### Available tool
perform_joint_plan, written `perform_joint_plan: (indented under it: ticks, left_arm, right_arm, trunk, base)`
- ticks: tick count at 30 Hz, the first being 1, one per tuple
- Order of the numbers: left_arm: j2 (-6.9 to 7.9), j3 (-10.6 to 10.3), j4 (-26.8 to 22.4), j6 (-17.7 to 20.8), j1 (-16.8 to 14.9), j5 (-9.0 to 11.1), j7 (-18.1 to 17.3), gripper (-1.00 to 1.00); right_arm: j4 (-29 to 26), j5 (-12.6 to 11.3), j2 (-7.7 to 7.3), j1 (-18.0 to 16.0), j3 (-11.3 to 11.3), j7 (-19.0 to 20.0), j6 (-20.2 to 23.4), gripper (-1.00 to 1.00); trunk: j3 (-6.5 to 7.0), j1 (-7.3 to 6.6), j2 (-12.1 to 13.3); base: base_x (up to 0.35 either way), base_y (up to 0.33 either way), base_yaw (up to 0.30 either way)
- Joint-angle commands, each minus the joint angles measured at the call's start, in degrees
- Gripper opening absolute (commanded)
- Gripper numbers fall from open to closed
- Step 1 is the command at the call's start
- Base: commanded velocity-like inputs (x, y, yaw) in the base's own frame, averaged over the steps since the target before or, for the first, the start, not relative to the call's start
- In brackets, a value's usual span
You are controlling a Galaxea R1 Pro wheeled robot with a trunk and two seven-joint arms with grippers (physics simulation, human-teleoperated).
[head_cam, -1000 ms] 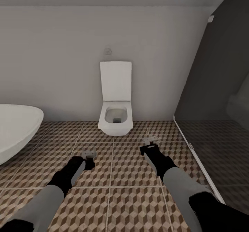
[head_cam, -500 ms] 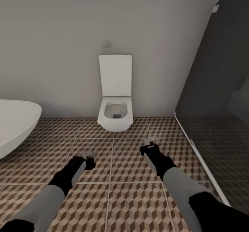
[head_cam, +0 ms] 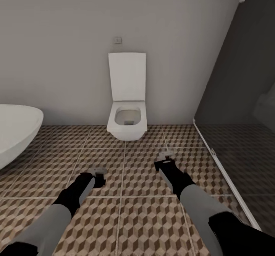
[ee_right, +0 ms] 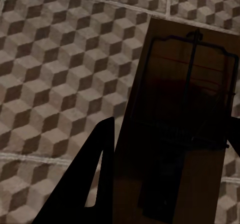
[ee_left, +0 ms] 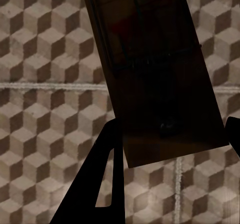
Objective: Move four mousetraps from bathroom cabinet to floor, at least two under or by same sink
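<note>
Left gripper (ee_left: pixel 170 149): pinching a mousetrap (ee_left: pixel 155 73), the brown board clamped across its near end between the dark fingers (ee_left: pixel 97 179). Long axis of the board running straight out along the fingers, wire frame and a faint red mark on the far half. Cube-pattern bathroom floor (ee_left: pixel 45 48) directly beyond it, with no contact visible.

Right gripper (ee_right: pixel 172 179): likewise clamped on a second mousetrap (ee_right: pixel 185 108), gripped at the near end, long axis in line with the fingers, wire bail toward the free end. Patterned tiles and pale grout beyond.

From the head camera: left gripper (head_cam: pixel 98 174) and right gripper (head_cam: pixel 165 160) both held low and forward over the tiles, well apart, each board pointing ahead toward the wall. White toilet (head_cam: pixel 127 113) straight ahead between the two arms; rim of a white bathtub (head_cam: pixel 17 128) to the left; dark glass shower screen (head_cam: pixel 236 95) to the right.

Judged requirement for the coming move: sink bearing unknown from these views, so neither arm can be rated nearer.

Brands, labels, writing: none legible.
</note>
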Motion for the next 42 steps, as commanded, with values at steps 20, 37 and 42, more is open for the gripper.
perform_joint_plan:
  ticks: [20,37,42]
  left_arm:
    - [0.0,-0.4,-0.1,0.2,0.0,0.5,0.5,-1.0]
    - [0.03,-0.4,-0.1,0.2,0.0,0.5,0.5,-1.0]
    - [0.02,-0.4,-0.1,0.2,0.0,0.5,0.5,-1.0]
  right_arm:
    - [-0.1,0.0,-0.03,0.0,0.4,-0.2,0.4,-1.0]
    - [-0.1,0.0,-0.03,0.0,0.4,-0.2,0.4,-1.0]
    - [-0.1,0.0,-0.03,0.0,0.4,-0.2,0.4,-1.0]
  trunk:
    - [-5.47,4.39,-8.1]
    - [-9.89,7.9,-14.5]
    - [-10.34,7.9,-14.5]
  base:
    - [0.0,0.0,0.0]
    - [0.0,0.0,0.0]
    - [0.0,0.0,0.0]
